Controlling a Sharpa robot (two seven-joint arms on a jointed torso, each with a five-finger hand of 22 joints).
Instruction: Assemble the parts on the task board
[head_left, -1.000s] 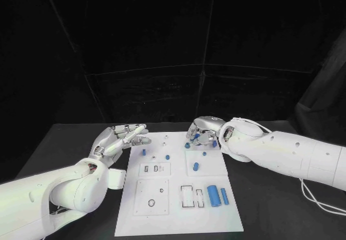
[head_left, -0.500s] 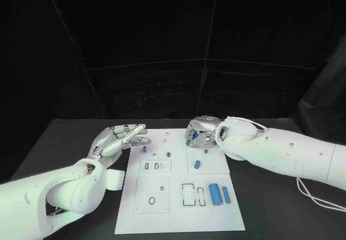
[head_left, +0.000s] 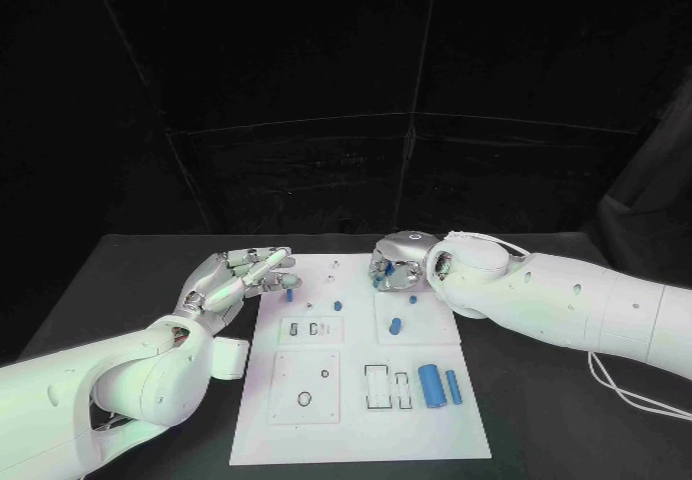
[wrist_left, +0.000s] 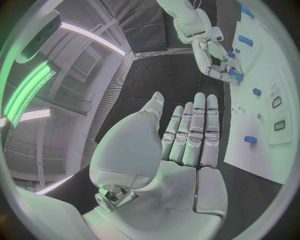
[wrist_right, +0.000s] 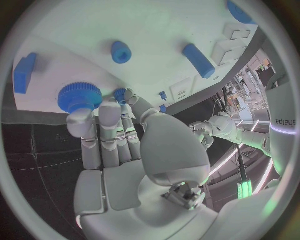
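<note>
One thing your next move hangs on: the round blue toothed gear (wrist_right: 79, 97) sits at the far edge of the white task board (head_left: 361, 420), right at your right hand's (head_left: 400, 263) fingertips (wrist_right: 80, 121), axis upright so there's no long side to line up. Those fingers look curled near it; I can't tell if they're clamped. Your left hand (head_left: 235, 279) hangs open-fingered beside the board, farther off.

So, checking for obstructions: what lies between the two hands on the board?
In the head view, a small blue part and bare task board lie between left hand and right hand.
</note>
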